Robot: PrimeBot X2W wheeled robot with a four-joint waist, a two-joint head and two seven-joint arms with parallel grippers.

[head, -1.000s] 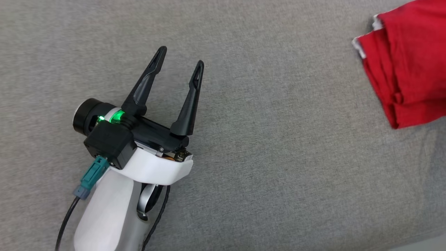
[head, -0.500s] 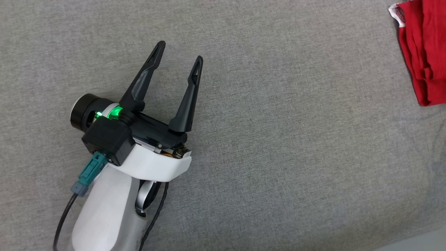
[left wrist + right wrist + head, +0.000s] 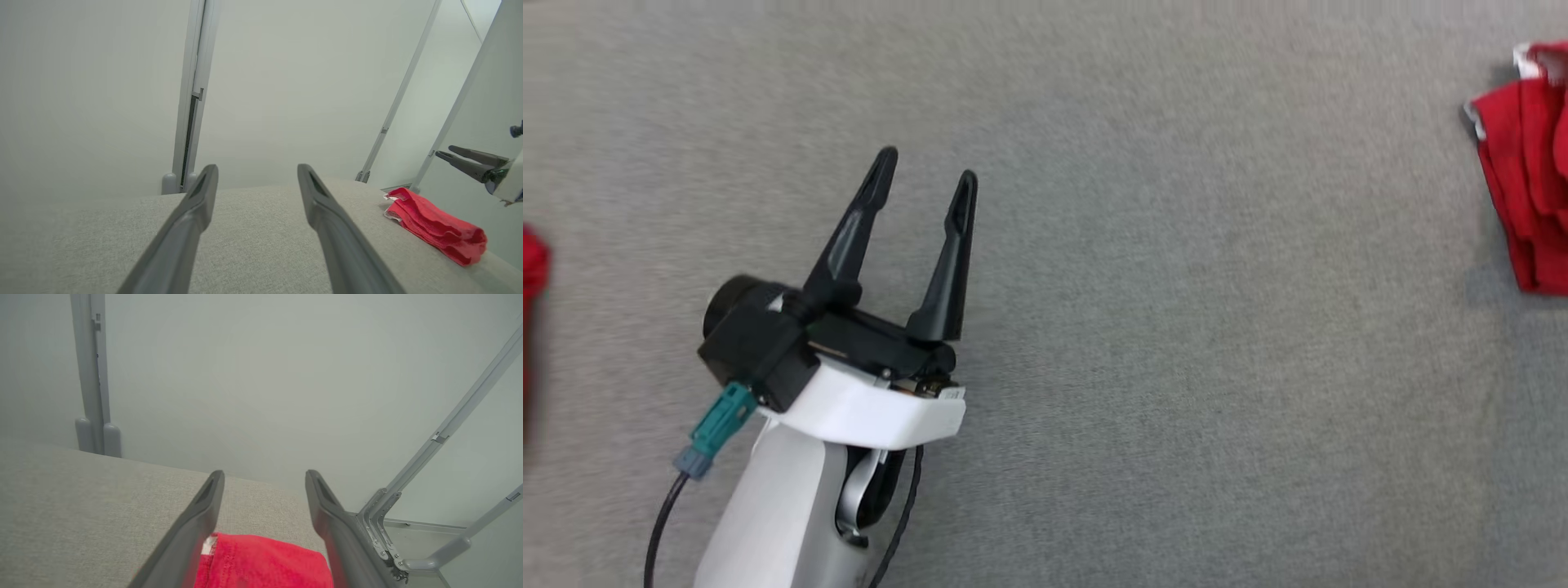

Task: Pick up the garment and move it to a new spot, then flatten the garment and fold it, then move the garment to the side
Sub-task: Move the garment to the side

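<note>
Red garment folded, far right on worktop: soft, light, layers likely to slide. Pinch all layers at folded edge. Both wide, empty: left gripper, right gripper.

You're looking at a coarse, matt grey woven-cloth tabletop under the left claw, whose two long fingers look like matt black plastic above a smooth, slightly glossy white plastic wrist shell. Well to the claw's right lies the soft, creased red cloth garment.
</note>
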